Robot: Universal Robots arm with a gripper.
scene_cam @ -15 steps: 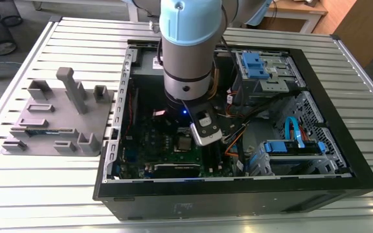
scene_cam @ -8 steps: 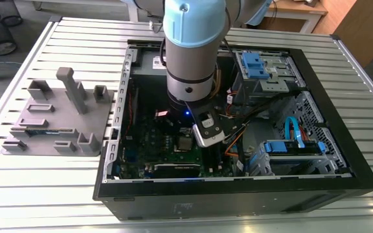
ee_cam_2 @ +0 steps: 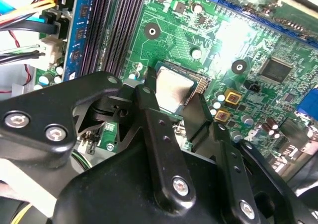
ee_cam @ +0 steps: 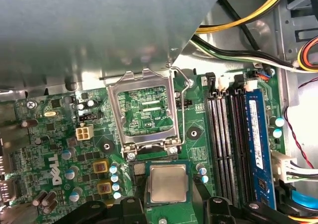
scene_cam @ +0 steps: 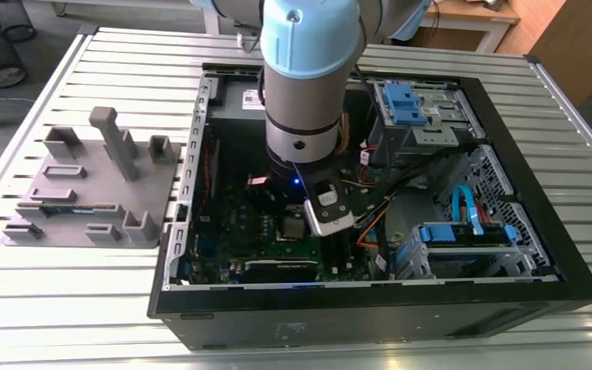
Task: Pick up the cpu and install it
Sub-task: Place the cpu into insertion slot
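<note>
Cpu (ee_cam: 168,183) is held just over the motherboard (ee_cam: 54,149) socket (ee_cam: 140,169).
The gripper (ee_cam_2: 171,102) straddles it with jaws narrowly apart. The chip is gripped between the fingers. The load plate (ee_cam: 115,114) stands hinged open to give access.

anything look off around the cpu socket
Nothing looks damaged or spilled. The cpu is held a little askew over the socket; the metal frame beside it stands flipped open, not clamped over the chip.
</note>
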